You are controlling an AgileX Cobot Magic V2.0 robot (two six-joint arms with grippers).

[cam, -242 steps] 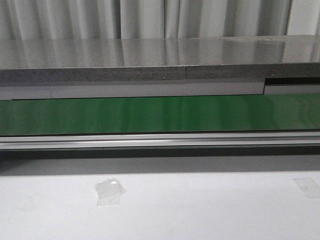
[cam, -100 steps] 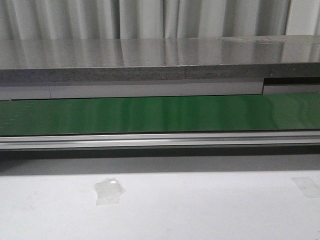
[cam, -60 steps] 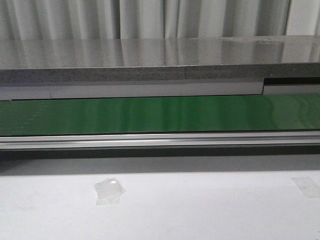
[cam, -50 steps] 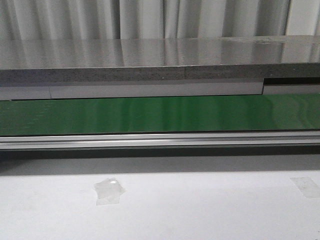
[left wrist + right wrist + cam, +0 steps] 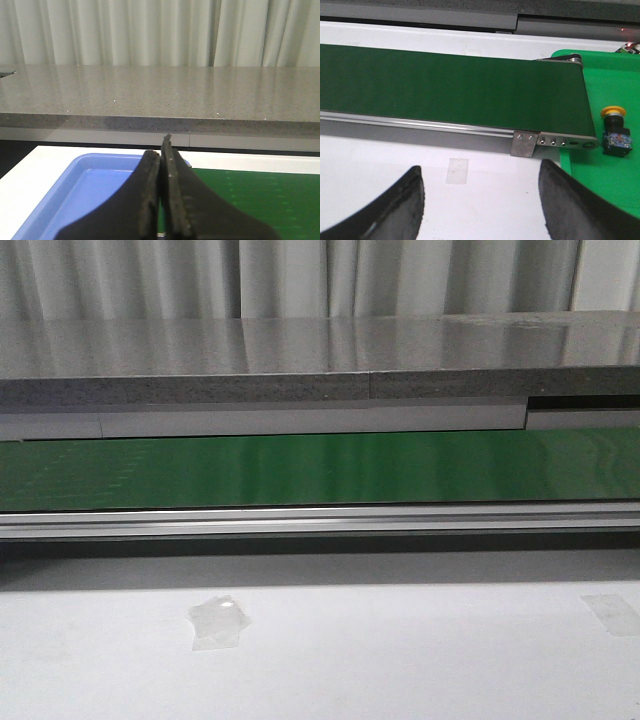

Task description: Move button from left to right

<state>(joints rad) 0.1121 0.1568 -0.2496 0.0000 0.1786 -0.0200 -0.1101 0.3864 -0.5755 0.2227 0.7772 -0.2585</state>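
I see the button (image 5: 614,131) lying on the green tray (image 5: 620,70) past the belt's (image 5: 450,85) end; my right pincer (image 5: 480,200) is wide open and holds nothing, ready to grab; my left pincer (image 5: 164,200) is squeezed together, empty, over the blue bin (image 5: 90,190).

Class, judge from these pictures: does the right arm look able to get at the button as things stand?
Probably yes. The button lies uncovered on the green tray past the belt end, and the right gripper is open with nothing between them.

Low forward front view and two close wrist views, all sharing the green conveyor belt (image 5: 320,470).
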